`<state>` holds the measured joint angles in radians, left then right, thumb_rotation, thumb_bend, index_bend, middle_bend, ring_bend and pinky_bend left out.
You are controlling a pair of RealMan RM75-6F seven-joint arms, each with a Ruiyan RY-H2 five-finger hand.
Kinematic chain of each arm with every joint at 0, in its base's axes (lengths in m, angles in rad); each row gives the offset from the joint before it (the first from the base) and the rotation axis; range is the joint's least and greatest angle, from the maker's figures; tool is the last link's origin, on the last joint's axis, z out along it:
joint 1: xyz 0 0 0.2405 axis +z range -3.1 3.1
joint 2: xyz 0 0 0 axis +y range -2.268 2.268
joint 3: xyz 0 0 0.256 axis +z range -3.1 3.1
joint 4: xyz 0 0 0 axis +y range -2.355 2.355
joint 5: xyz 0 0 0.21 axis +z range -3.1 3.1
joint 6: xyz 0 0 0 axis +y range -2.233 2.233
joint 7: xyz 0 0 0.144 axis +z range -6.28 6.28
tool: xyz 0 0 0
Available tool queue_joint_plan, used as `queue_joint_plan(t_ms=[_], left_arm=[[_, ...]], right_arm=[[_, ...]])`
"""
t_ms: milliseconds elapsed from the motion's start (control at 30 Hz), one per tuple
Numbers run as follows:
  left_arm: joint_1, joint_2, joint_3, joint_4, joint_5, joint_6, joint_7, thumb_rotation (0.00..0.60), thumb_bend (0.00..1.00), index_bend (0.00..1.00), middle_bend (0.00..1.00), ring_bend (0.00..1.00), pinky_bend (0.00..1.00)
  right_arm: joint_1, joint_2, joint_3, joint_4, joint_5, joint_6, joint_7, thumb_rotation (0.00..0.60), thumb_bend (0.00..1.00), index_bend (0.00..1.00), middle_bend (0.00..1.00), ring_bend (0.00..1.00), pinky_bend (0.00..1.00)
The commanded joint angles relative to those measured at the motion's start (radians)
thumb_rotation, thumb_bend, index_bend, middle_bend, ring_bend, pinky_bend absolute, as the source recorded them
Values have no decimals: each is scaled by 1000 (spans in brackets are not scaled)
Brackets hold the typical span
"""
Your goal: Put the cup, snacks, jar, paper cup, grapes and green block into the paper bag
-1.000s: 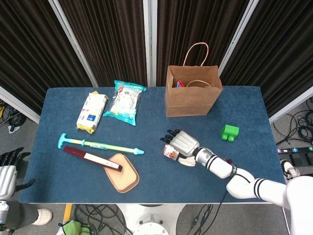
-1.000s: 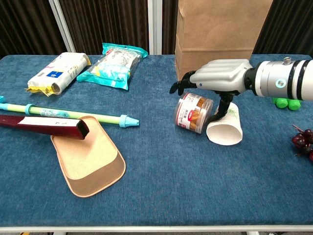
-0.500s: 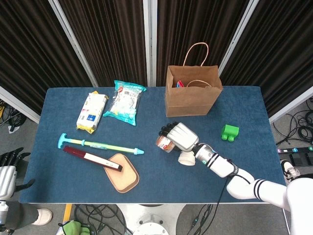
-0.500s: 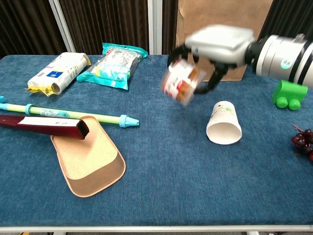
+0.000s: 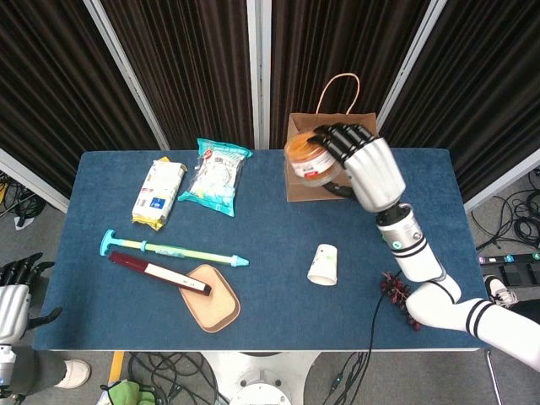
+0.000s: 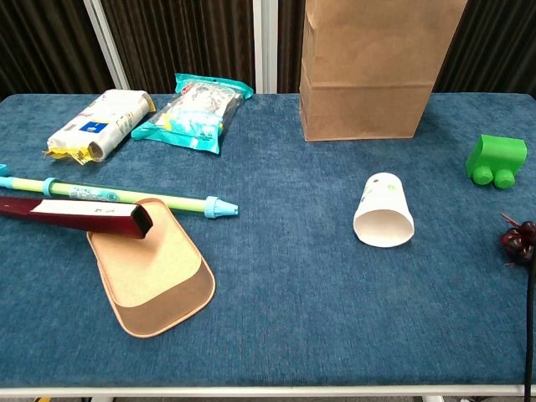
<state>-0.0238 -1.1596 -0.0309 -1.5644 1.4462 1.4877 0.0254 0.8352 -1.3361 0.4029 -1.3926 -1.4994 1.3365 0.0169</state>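
Since a second ago the jar point(image 5: 309, 159) has left the table: my right hand point(image 5: 364, 168) was closing on it beside the paper cup point(image 5: 323, 264), and now carries it high, in front of the paper bag point(image 6: 374, 69). Fingers wrap the jar from the far side, lid end tipped toward the camera in the head view (chest view shows neither hand nor jar now, only the bag's front).

Paper cup lies on its side on the blue table point(image 5: 278, 211), open end toward the near edge, alone where jar and cup lay touching a second ago. Green block point(image 6: 496, 161) sits to the right of the bag, well apart from the cup. Grapes point(image 5: 398, 290) lie near the table's right front, partly hidden by my forearm in the head view.

Two snack packs rest at the far left: the white one point(image 5: 159, 193) and the teal one point(image 5: 216, 175), side by side, just apart. Nearer the front lie a long teal pump-like tube point(image 5: 173, 249), a dark red flat stick point(image 5: 158, 272) whose end rests on a tan oval pad point(image 5: 214, 298).

My left hand point(image 5: 14, 297) hangs off the table's left front corner, holding nothing, fingers loosely apart.
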Motion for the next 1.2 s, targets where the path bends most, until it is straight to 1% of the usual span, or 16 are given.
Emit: queue_joint_plan(t_ms=[33, 100, 167, 333, 500, 633, 833, 933, 1033, 1100, 1200], left_arm=[[0, 0, 1, -1, 1, 0, 1, 600, 3, 293, 226, 155, 136], [2, 1, 2, -3, 3, 2, 1, 600, 3, 293, 226, 155, 136], [0, -1, 1, -3, 3, 1, 0, 600, 3, 293, 226, 155, 136], [3, -3, 4, -2, 1, 1, -2, 600, 3, 292, 226, 155, 136], [9, -3, 11, 0, -1, -1, -7, 600, 3, 293, 226, 155, 136], [6, -5, 9, 2, -4, -8, -6, 600, 3, 293, 226, 155, 136], [5, -7, 10, 3, -8, -14, -5, 600, 2, 293, 226, 155, 136], [5, -6, 9, 3, -9, -14, -6, 600, 3, 293, 226, 155, 136], [7, -9, 9, 8, -8, -10, -10, 600, 3, 293, 226, 155, 136], [9, -10, 10, 10, -9, -10, -12, 600, 2, 293, 226, 155, 136], [10, -9, 10, 10, -10, -9, -12, 600, 3, 293, 226, 155, 136]], right_arm=[[-8, 24, 67, 9, 108, 9, -62, 600, 277, 601, 533, 298, 388], [-3, 33, 86, 17, 184, -41, -94, 600, 277, 591, 532, 297, 388], [7, 38, 94, 35, 241, -93, -117, 600, 274, 578, 528, 297, 388], [45, 11, 102, 129, 370, -206, -177, 600, 272, 546, 513, 294, 388], [80, -34, 85, 225, 432, -283, -208, 600, 272, 522, 498, 284, 388], [108, -73, 74, 291, 490, -349, -237, 600, 272, 483, 475, 278, 378], [139, -116, 48, 351, 543, -429, -276, 600, 273, 401, 431, 247, 350], [152, -132, 40, 370, 571, -466, -291, 600, 272, 333, 398, 223, 330], [160, -133, 34, 373, 605, -505, -310, 600, 272, 194, 322, 165, 296], [162, -131, 35, 369, 621, -514, -311, 600, 239, 68, 240, 110, 262], [158, -119, 41, 349, 624, -509, -290, 600, 184, 1, 172, 74, 238]])
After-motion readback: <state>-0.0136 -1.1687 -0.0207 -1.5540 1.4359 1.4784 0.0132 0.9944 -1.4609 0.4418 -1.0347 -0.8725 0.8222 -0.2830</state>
